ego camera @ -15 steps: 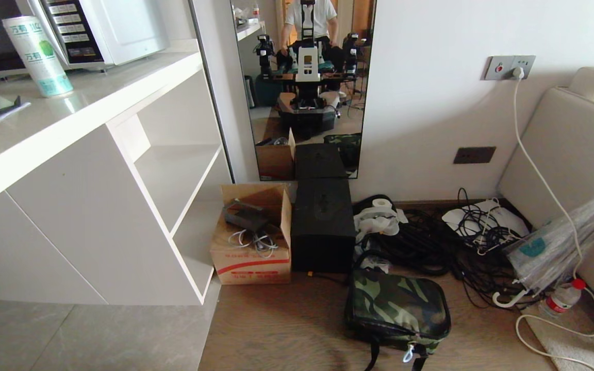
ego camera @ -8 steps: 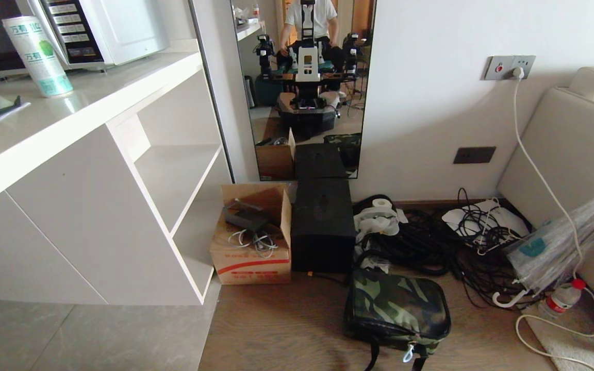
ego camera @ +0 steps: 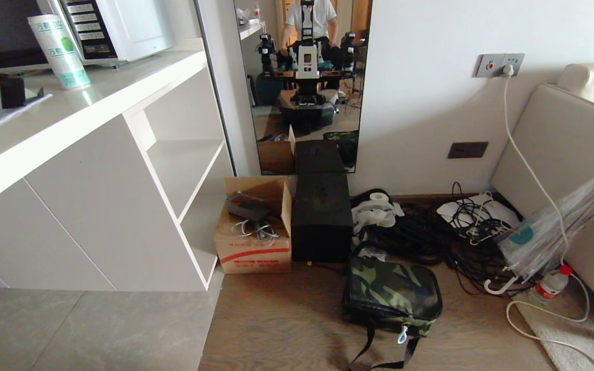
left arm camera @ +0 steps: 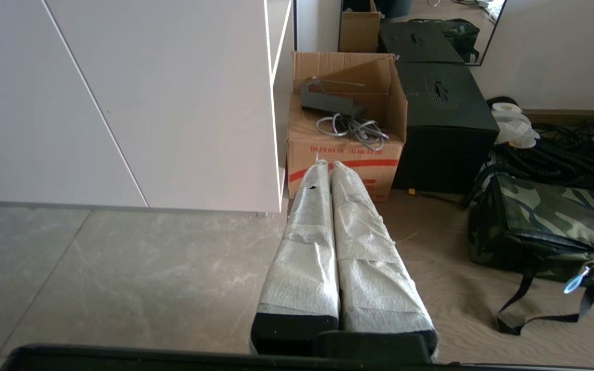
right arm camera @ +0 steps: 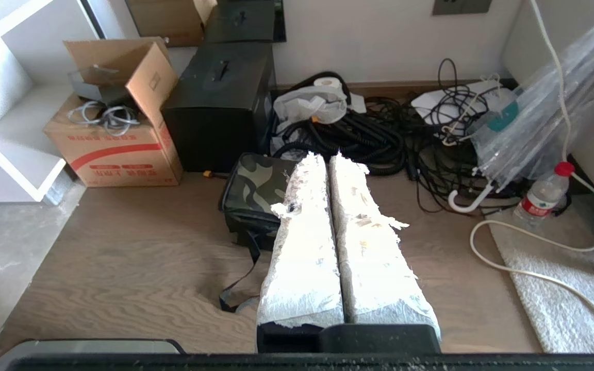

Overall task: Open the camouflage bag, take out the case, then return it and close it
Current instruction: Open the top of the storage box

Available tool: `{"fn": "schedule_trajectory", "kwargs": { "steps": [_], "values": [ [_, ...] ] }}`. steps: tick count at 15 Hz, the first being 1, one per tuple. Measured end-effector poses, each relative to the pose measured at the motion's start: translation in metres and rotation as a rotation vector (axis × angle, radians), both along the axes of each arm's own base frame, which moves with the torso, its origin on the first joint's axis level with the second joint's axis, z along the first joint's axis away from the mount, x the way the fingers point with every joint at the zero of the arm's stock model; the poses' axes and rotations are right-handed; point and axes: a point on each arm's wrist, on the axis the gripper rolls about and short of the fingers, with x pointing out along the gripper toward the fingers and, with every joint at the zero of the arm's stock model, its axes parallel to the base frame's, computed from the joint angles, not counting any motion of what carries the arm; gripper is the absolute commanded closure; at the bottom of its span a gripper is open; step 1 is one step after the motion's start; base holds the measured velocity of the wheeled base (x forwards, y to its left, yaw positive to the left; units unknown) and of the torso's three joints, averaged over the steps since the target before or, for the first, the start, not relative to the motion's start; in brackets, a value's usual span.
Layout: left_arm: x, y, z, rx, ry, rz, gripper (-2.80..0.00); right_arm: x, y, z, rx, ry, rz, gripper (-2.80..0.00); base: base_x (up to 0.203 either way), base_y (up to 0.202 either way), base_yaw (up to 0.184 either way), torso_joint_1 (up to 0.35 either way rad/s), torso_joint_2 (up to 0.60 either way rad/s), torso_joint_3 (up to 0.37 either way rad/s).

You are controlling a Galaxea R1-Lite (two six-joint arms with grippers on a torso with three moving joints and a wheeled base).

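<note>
The camouflage bag (ego camera: 391, 296) lies flat and zipped on the wood floor, its black strap (ego camera: 379, 355) trailing toward me. It also shows in the left wrist view as the camouflage bag (left arm camera: 549, 226), and in the right wrist view as the camouflage bag (right arm camera: 256, 188). The case is hidden. Neither arm is in the head view. My left gripper (left arm camera: 326, 164) is shut and empty, held above the floor well left of the bag. My right gripper (right arm camera: 328, 154) is shut and empty too, hanging short of the bag without touching it.
A tall black box (ego camera: 321, 216) and an open cardboard box (ego camera: 253, 232) stand behind the bag. A white cabinet (ego camera: 96, 206) is at the left. Tangled cables (ego camera: 431, 237), an umbrella (ego camera: 549, 232), a water bottle (ego camera: 549, 288) and a sofa (ego camera: 575, 154) crowd the right. A mirror (ego camera: 302, 87) reflects a seated person.
The whole head view has shifted: the camera moved, everything sits a little higher and smaller, and more of the bag's strap shows. The things themselves have not moved.
</note>
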Motion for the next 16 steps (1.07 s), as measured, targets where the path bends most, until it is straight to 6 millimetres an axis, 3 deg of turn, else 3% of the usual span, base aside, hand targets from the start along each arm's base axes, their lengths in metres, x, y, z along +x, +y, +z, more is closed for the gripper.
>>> {"fn": "schedule_trajectory", "kwargs": {
  "steps": [12,16],
  "values": [
    [-0.0001,0.0000,0.0002,0.004,0.000,-0.001,0.00,0.0000,0.0000,0.0000,0.000,0.000,-0.001,0.00,0.000,0.000,0.000,0.000,0.00,0.000],
    [-0.0001,0.0000,0.0003,0.003,-0.002,0.000,0.00,0.0000,0.0000,0.0000,0.000,0.000,-0.001,0.00,0.000,0.000,0.000,0.001,0.00,-0.129]
  ]
}}
